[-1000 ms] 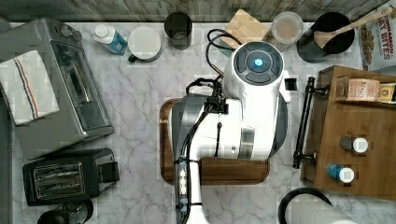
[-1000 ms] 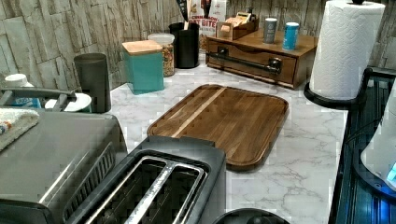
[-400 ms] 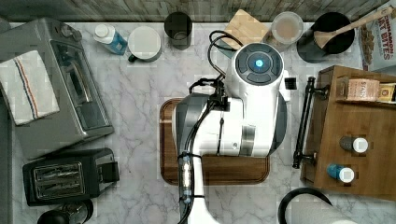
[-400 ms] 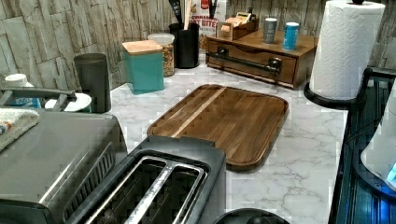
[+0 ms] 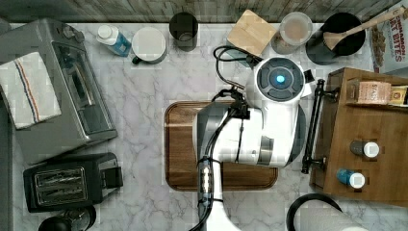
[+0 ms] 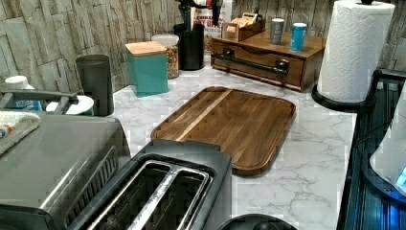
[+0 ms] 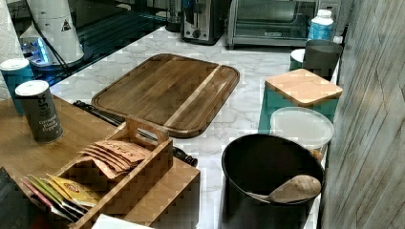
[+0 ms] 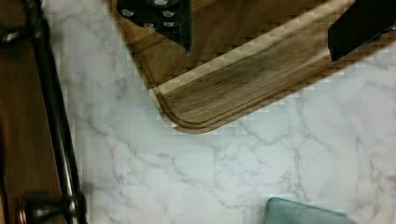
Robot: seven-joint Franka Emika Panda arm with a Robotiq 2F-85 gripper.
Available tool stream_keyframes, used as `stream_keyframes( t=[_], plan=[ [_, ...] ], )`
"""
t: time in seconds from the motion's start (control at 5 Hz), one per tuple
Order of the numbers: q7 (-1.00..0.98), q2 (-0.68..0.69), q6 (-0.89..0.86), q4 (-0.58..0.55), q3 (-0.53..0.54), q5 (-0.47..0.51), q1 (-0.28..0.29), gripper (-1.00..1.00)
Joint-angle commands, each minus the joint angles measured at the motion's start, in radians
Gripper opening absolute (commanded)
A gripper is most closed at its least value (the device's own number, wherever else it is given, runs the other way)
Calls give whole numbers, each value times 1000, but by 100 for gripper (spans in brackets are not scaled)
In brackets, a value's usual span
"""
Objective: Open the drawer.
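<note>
The drawer is shut in the front of a brown wooden cabinet, with a long black bar handle across it. The same handle runs along one edge of the wrist view, in front of the brown drawer front. My gripper is open, its two black fingers spread wide above a rounded corner of the dark wooden tray. A strip of marble lies between that corner and the handle. In the top view my white arm covers the tray's right end and hides the gripper.
A teal canister with a wooden lid, a clear jar and a black utensil pot with a wooden spoon stand by the wall near the cabinet. Shakers and a tea box sit on the cabinet. Toaster and oven lie far off.
My arm has shifted toward the top view's right and slightly down, bringing the wrist closer to the drawer handle. The drawer has not moved.
</note>
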Motion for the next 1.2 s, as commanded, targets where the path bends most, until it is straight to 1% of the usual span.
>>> stream_keyframes(
  t=[0.2,0.4,0.6,0.8,1.0,1.2],
  plan=[
    [-247,2,156,-55,-146,-56,-138,100],
    [-285,1,246,-97,-166,-81,-145,100],
    [-355,30,262,-76,-173,-62,-159,100],
    [-396,29,295,-92,-153,-59,-181,100],
    [-440,52,229,-52,-144,-88,-184,100],
    [-459,40,278,-86,-146,-126,-181,100]
  ],
)
